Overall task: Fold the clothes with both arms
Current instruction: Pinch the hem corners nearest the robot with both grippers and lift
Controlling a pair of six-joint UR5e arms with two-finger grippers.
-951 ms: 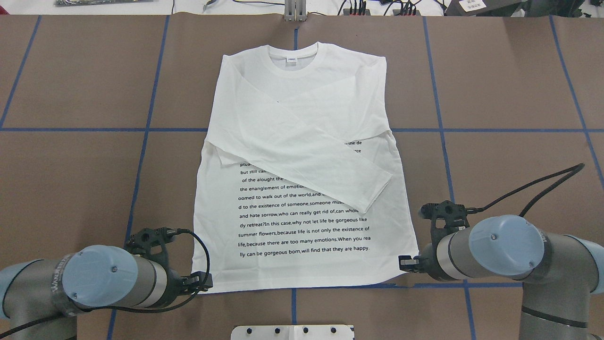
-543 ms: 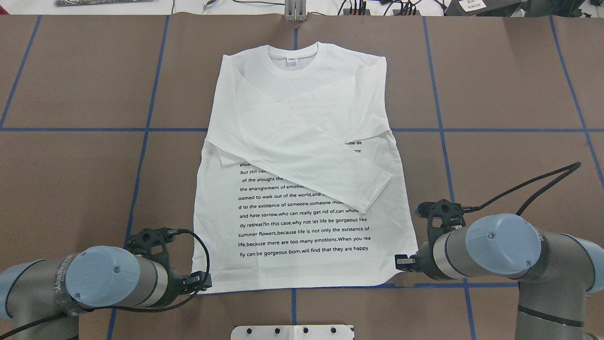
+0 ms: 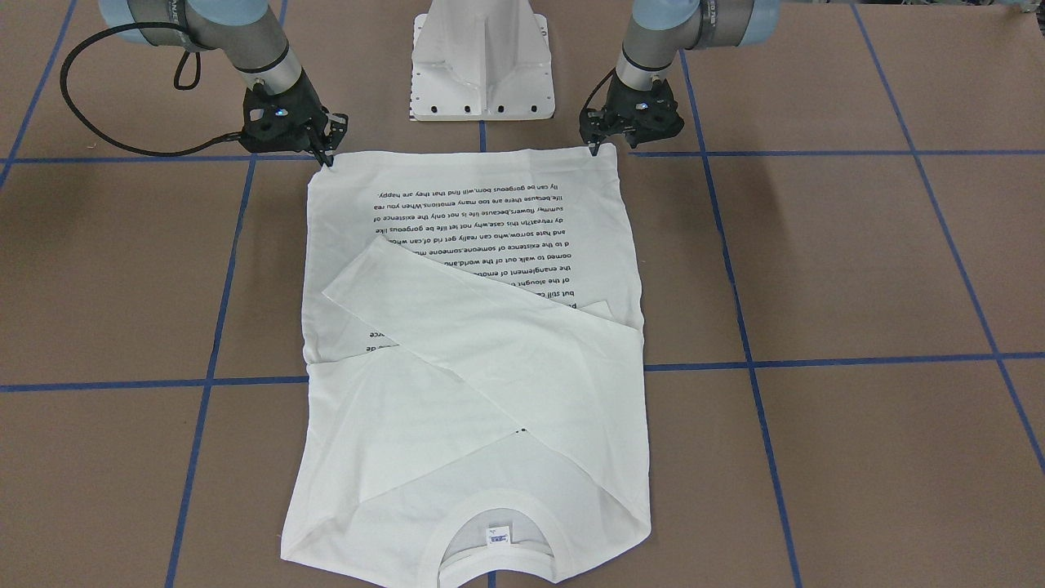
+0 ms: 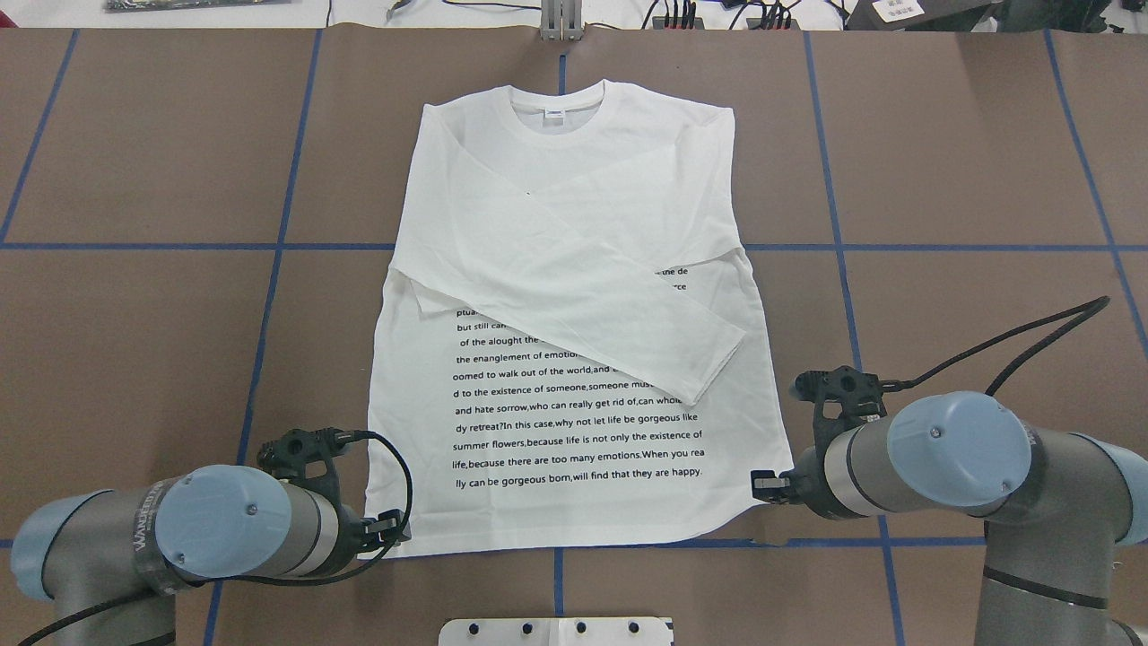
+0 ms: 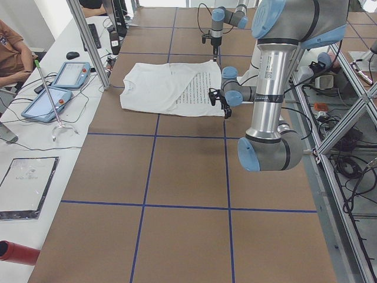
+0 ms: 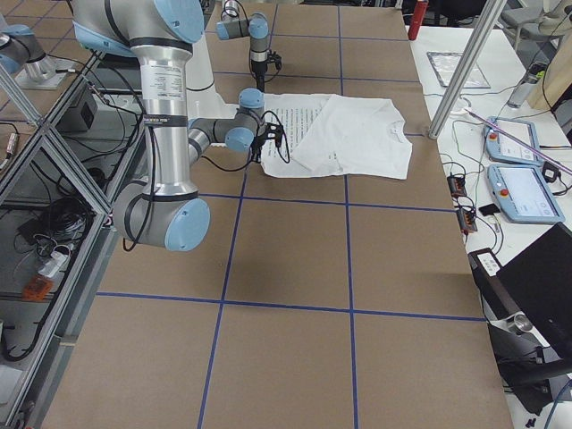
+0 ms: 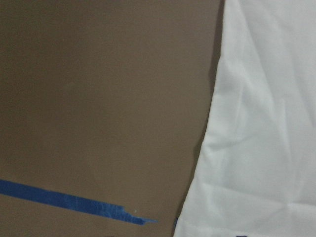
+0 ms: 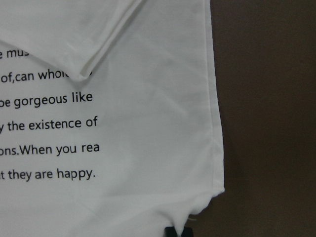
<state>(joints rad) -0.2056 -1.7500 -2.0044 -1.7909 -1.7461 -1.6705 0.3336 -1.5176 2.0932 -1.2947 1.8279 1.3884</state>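
As the white long-sleeved T-shirt of thin fabric (image 4: 574, 188) lies flat on the brown tabletop (image 4: 134, 341), with its ribbed round collar (image 4: 560, 139) at the far side and both sleeves crossed over the chest, we judge the step in hand to be taking the near hem (image 4: 556, 538) at its two corners, ready to carry it toward the collar.

The black two-finger left pincer (image 4: 393, 531) sits at the hem's left corner and the black right pincer (image 4: 764, 484) at its right corner, both low at the fabric's edge. The left one's fingers still stand apart, while the right one's are clamped on cloth. The wrists hide the tips from overhead. The left wrist camera shows only shirt edge and tabletop, and the right wrist camera two dark tips with a puckered corner pinched between them.

We see several ways this could go wrong:
- **Layers separating:** the fabric is thin and doubled, so a shallow pinch may catch only the top layer and leave the back panel behind.
- **A skewed fold:** if one corner slips free or one arm travels faster, the fold will go askew.
- **Sleeve sliding:** the upper sleeve (image 4: 628, 314) lies loose, and a dragging lift could slide it off the chest.
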